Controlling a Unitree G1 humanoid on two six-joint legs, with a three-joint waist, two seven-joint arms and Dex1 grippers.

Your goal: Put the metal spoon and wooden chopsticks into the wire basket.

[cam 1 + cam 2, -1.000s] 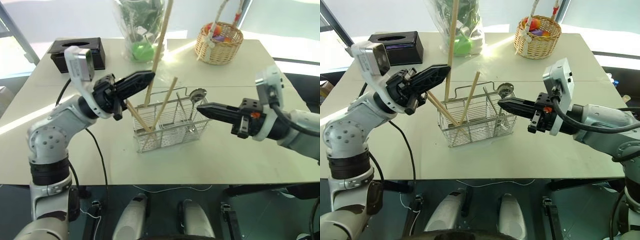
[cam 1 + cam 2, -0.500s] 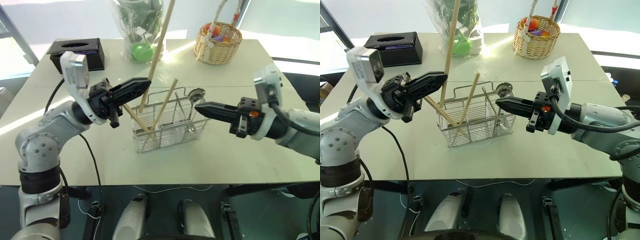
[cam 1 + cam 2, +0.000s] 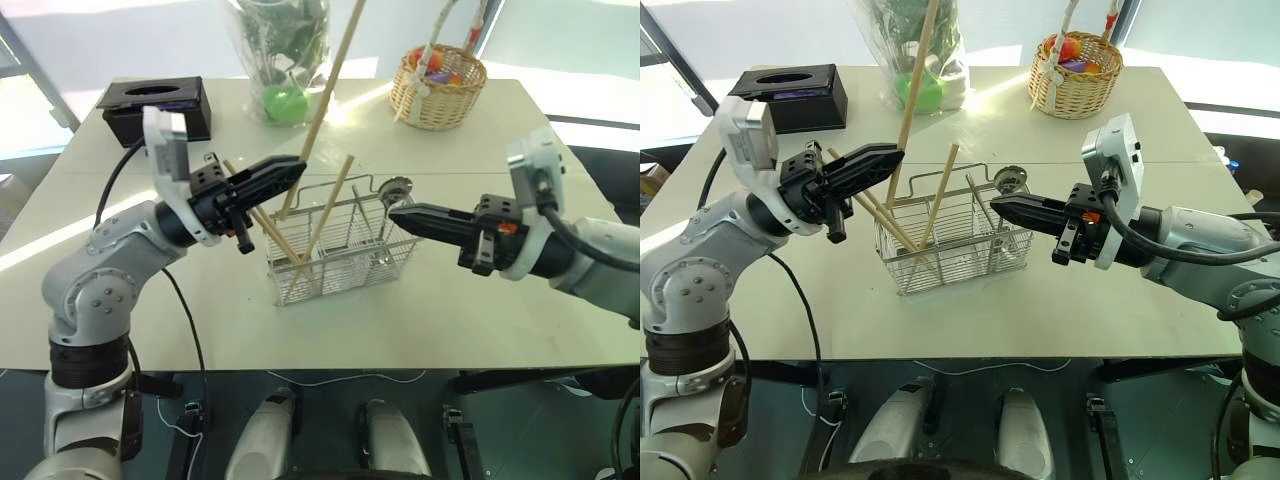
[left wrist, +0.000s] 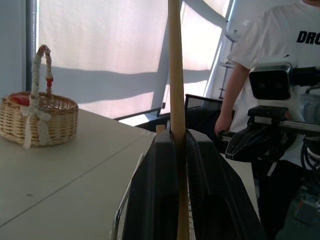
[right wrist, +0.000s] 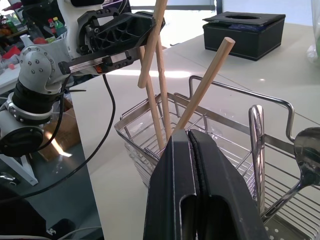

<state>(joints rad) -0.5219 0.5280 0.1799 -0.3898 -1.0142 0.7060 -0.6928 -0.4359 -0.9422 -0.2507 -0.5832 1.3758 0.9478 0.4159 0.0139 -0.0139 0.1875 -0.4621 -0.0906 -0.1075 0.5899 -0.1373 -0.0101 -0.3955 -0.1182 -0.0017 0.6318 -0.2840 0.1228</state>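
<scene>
The wire basket [image 3: 330,282] stands mid-table. In its right end stands the metal spoon [image 3: 396,187], bowl up. Several wooden chopsticks [image 3: 336,205] lean inside the basket. My left gripper [image 3: 297,165] is just left of the basket's top, shut on one long wooden chopstick [image 3: 326,90]. That stick slants up to the right, and its lower end hangs free above the basket's rim. In the left wrist view it runs between the fingers [image 4: 155,190]. My right gripper [image 3: 398,212] hovers level at the basket's right end, shut and empty, just below the spoon's bowl.
A black tissue box [image 3: 155,105] sits at the back left. A wrapped plant [image 3: 280,60] is behind the basket and a round wicker basket [image 3: 437,85] at the back right. A person [image 4: 270,45] stands beyond my right arm.
My left gripper has rolled at the wrist and sunk slightly, and the held chopstick now leans further right. The right gripper has stayed still.
</scene>
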